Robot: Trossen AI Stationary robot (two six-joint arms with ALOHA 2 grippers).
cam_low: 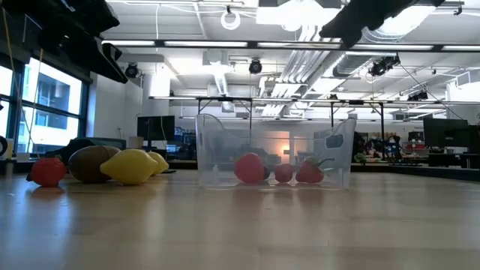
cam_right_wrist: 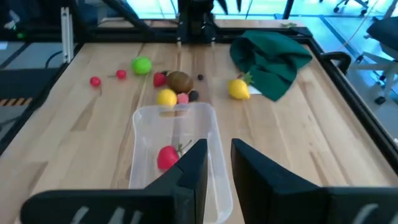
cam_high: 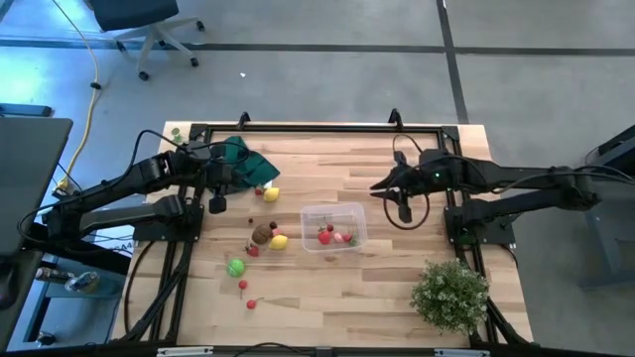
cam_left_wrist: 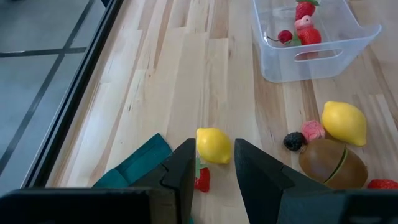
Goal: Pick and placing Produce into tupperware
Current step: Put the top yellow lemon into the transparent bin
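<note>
Right gripper (cam_right_wrist: pixel 217 163) hovers near the tupperware (cam_right_wrist: pixel 211 134), jaws slightly spread, empty. Left gripper (cam_left_wrist: pixel 212 167), jaws apart, perhaps just short of a yellow lemon (cam_left_wrist: pixel 213 145).

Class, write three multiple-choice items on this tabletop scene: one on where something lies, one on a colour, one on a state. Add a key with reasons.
1. Where is the leafy plant?
A. inside the tub
B. at the table's near right corner
C. on the green cloth

2. What colour is the produce inside the tupperware?
A. red
B. blue
C. yellow

3. The right gripper is:
A. carrying a lemon
B. holding nothing
C. gripping the cloth

Key: B, it stands alone in that corner; A, only red pieces show through the clear walls; B, nothing sits between its fingers.
</note>
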